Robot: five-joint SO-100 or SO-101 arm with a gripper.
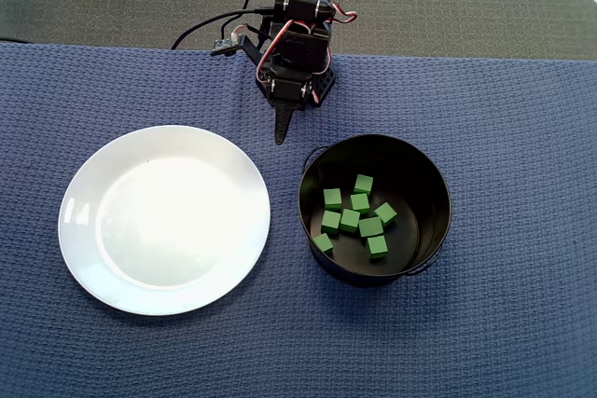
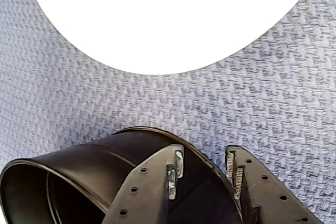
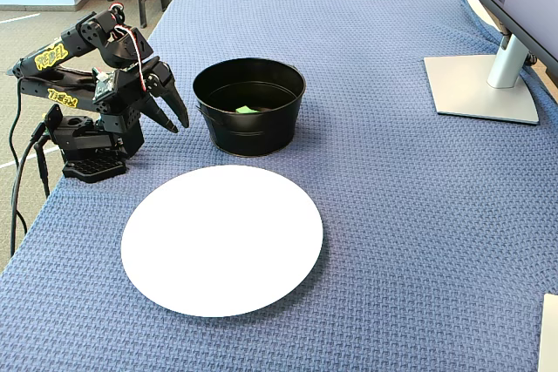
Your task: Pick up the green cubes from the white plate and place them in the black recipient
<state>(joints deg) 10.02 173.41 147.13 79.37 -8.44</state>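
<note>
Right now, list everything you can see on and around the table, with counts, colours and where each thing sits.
green cubes: nine, green, all inside the black pot
black pot: one, black, right of the plate in the overhead view
white plate: one, white, nothing on it, on the cloth
cloth: one, blue, under everything
monitor stand: one, silver, far right in the fixed view
robot arm: one, black, folded at the cloth's edge; jaws apart, holding nothing
</note>
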